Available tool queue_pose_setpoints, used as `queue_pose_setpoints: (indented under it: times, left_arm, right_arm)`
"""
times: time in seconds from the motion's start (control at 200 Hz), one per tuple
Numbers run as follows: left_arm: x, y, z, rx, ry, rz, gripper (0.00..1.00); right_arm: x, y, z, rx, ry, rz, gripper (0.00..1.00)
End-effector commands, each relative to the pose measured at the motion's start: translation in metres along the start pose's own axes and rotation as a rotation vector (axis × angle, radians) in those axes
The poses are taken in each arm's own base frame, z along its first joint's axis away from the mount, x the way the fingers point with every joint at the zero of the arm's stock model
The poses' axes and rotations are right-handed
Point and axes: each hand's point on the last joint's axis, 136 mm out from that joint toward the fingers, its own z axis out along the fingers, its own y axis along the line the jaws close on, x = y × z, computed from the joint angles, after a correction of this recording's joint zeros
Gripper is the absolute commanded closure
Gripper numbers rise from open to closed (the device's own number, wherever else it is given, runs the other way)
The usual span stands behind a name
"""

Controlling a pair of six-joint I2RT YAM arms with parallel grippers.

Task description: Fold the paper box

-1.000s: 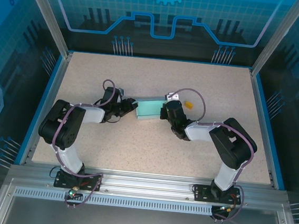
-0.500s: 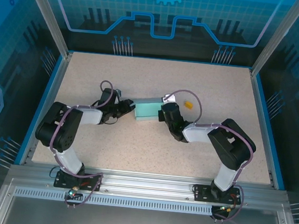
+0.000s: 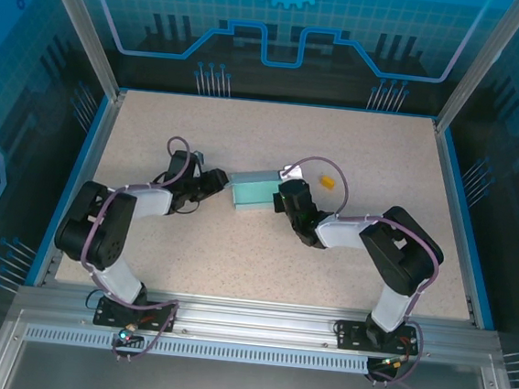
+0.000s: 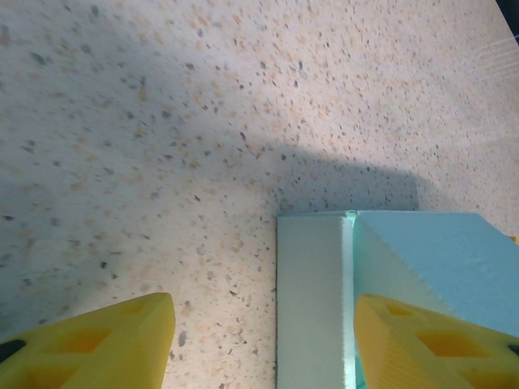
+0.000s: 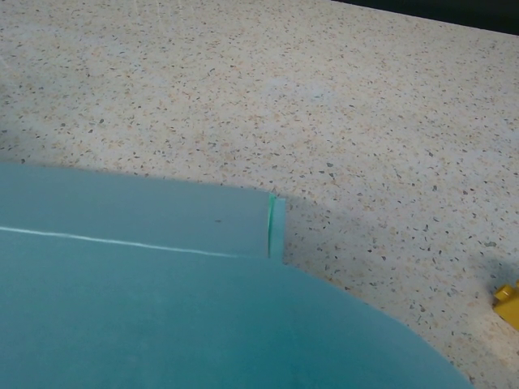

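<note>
Two fingers [image 4: 105,340] of left gripper [image 4: 261,320] wide apart, box [image 4: 422,259] corner between them, nearer right finger. Right gripper [image 3: 280,197] close against box's opposite end, opening cannot be told. Box on table [image 3: 246,138]; yellow bit [image 3: 328,179] beyond that end.

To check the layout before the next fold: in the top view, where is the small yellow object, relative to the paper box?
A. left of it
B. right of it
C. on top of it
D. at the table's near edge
B: the small yellow object lies to the right of the paper box, apart from it.
</note>
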Motion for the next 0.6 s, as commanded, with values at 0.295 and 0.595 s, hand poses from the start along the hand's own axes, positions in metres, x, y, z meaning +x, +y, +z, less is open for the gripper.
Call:
queue_pose_setpoints:
  times: [0.295, 0.595]
  left_arm:
    - [-0.055, -0.052, -0.052, 0.047, -0.152, 0.223, 0.36]
    - [0.001, -0.139, -0.017, 0.277, 0.126, 0.441, 0.4]
  right_arm:
    - [0.022, 0.004, 0.002, 0.006, 0.067, -0.065, 1.0]
    - [0.021, 0.005, 0.003, 0.008, 0.065, -0.071, 1.0]
